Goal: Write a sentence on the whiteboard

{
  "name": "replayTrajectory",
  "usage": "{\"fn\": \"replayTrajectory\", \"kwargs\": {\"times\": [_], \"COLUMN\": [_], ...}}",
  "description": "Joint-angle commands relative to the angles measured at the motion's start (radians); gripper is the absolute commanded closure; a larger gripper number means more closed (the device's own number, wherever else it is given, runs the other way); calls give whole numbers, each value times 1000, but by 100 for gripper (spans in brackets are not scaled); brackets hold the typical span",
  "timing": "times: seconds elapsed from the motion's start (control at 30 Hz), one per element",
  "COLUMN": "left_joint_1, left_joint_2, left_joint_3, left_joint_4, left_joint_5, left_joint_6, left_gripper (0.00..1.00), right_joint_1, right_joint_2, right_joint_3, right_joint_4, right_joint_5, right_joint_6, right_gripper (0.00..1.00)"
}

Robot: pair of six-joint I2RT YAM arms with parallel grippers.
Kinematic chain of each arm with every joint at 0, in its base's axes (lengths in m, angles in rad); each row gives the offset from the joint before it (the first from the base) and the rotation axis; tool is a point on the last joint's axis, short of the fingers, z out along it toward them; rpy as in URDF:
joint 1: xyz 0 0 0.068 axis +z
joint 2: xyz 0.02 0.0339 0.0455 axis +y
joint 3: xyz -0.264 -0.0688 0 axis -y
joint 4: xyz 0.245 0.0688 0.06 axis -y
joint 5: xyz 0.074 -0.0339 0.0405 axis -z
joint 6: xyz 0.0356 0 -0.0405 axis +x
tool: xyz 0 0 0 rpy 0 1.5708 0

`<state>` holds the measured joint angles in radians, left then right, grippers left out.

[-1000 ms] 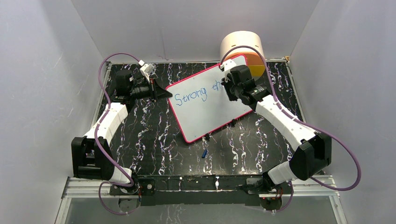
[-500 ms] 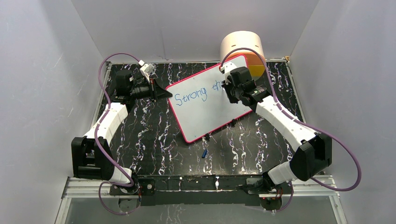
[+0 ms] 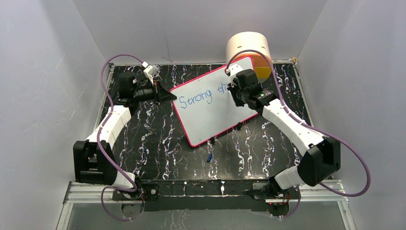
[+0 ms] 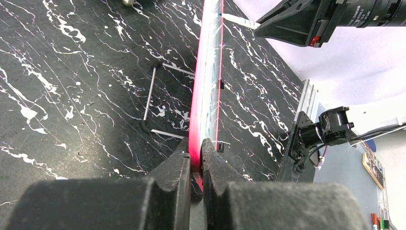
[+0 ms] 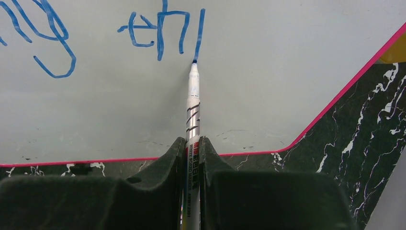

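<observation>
left claw (image 4: 197, 152) clenched on whiteboard (image 3: 215, 120) edge, steadying it mid-table (image 3: 153, 139). right claw (image 5: 192, 143) grips marker (image 5: 193, 103), tip touching the sentence (image 5: 160, 31), last stroke after "strong th".

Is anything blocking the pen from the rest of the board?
Nothing visible. The marker, held in the right gripper, has its tip on the whiteboard; right of the sentence the board is bare.
</observation>
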<state>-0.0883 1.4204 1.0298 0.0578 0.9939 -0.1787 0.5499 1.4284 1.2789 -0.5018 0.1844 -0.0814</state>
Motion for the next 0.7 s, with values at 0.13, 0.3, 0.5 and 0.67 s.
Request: {"fn": "replayTrajectory", "kwargs": {"times": [0.13, 0.3, 0.5, 0.67], "left_joint_1": [-47, -48, -50, -50], "left_joint_2": [32, 32, 34, 34], "left_joint_3": [-24, -24, -24, -24], "left_joint_4": [-101, -101, -101, -102], "left_joint_5": [-68, -66, -67, -68], "left_joint_6": [99, 99, 99, 100], "left_gripper": [100, 100, 100, 100], "right_joint_1": [-4, -4, -5, -5], "right_joint_2": [-17, -10, -3, -1], "right_joint_3": [12, 26, 39, 40], "right_joint_4": [113, 121, 130, 144], "right_joint_5": [7, 14, 18, 24], "right_joint_6": [0, -4, -9, -12], "right_gripper": [100, 100, 100, 100]}}
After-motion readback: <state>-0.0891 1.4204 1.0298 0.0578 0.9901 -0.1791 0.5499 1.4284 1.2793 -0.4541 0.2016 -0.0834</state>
